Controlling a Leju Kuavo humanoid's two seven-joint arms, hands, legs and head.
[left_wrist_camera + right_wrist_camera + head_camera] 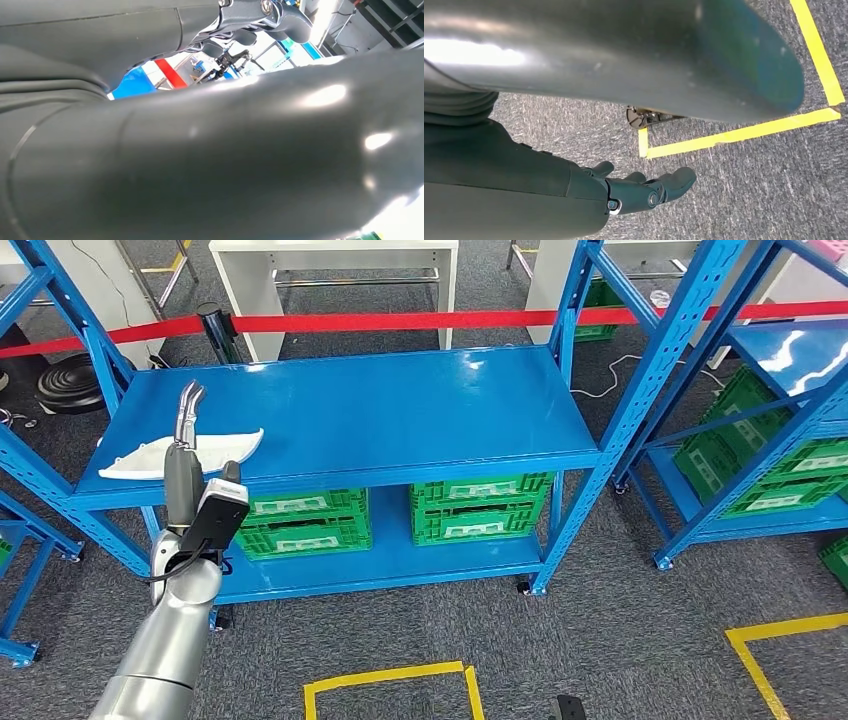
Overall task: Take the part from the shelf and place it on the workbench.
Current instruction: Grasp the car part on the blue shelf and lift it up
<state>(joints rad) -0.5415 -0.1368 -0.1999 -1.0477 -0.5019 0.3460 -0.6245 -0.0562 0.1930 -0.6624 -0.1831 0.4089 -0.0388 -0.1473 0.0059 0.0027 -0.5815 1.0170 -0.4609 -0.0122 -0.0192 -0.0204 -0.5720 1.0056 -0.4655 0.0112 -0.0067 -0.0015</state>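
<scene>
Part [180, 454]: white, flat, curved, lying on the blue shelf [400, 410] top deck near its 9 o'clock end. Left hand [186, 420] reaches over it, fingers pointing to 12 o'clock; can't tell if it's touching or gripping. Right hand [644, 190] hangs over grey carpet near yellow tape [734, 132], fingers loosely extended, holding nothing. Green crates [400, 515] on lower deck.

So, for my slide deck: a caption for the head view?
Left hand reaching over the white part on the blue shelf, green crates below.
</scene>
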